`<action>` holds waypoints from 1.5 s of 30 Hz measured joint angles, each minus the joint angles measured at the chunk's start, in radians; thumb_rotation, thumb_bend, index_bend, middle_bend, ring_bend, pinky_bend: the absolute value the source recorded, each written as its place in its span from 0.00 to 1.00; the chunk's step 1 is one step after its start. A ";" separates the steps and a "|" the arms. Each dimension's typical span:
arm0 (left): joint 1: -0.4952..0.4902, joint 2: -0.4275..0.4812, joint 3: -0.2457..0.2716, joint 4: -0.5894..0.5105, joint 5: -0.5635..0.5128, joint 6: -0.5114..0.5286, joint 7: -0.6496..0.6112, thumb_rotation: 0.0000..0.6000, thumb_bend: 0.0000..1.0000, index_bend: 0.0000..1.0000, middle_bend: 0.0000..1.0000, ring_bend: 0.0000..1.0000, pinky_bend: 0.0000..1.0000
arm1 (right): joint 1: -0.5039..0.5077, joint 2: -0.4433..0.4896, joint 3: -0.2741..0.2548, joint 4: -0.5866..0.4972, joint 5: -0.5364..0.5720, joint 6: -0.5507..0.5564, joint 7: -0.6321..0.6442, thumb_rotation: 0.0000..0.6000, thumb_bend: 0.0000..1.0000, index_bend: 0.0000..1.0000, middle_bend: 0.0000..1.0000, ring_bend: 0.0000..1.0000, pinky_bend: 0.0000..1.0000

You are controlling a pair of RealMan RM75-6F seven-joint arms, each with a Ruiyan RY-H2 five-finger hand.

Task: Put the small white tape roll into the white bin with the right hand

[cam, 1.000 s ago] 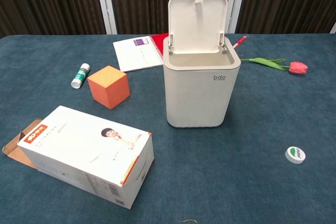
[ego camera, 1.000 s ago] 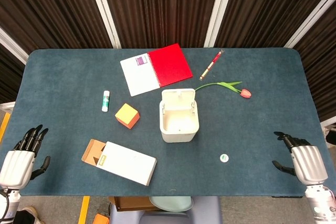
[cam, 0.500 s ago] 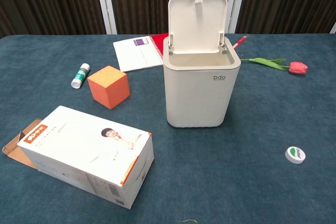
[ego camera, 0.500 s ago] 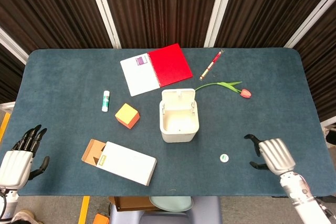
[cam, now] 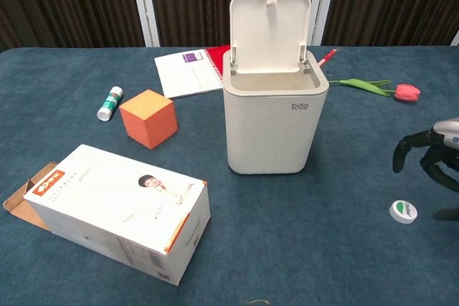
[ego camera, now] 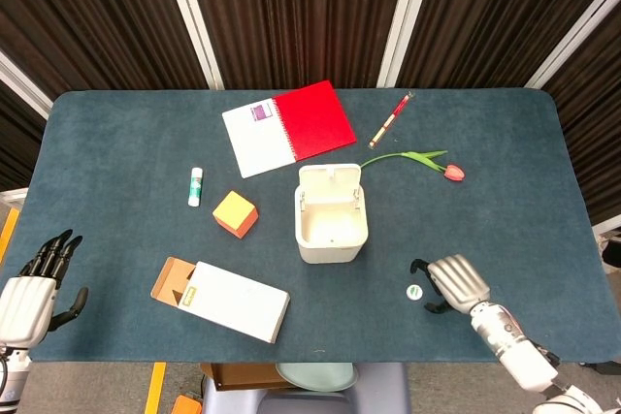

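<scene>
The small white tape roll [ego camera: 414, 291] [cam: 404, 211] lies flat on the blue table, right of the white bin [ego camera: 331, 212] [cam: 276, 112], whose lid stands open. My right hand [ego camera: 448, 281] [cam: 434, 163] hovers just right of and above the roll, fingers spread and curved downward, holding nothing. My left hand [ego camera: 34, 286] hovers open above the table's near left edge, seen only in the head view.
A white carton box [ego camera: 225, 300] lies at the near left. An orange cube [ego camera: 235, 213], a glue stick [ego camera: 195, 186], a red-and-white notebook [ego camera: 288, 127], a red pen [ego camera: 390, 118] and a tulip [ego camera: 427, 162] lie around the bin.
My right hand has moved left from the table's right edge to just beside the tape roll and now shows in the chest view. The left hand has barely shifted.
</scene>
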 measured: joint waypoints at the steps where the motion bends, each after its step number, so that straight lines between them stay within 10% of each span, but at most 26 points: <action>1: 0.000 0.000 0.000 0.001 -0.001 -0.001 -0.001 1.00 0.42 0.00 0.03 0.09 0.31 | 0.003 -0.006 -0.002 0.007 0.001 -0.003 0.002 1.00 0.26 0.50 0.85 0.97 0.92; 45: -0.004 0.006 -0.001 0.000 -0.013 -0.018 -0.009 1.00 0.42 0.00 0.04 0.10 0.32 | 0.058 -0.144 -0.051 0.204 0.009 -0.012 0.063 1.00 0.32 0.66 0.87 0.99 0.95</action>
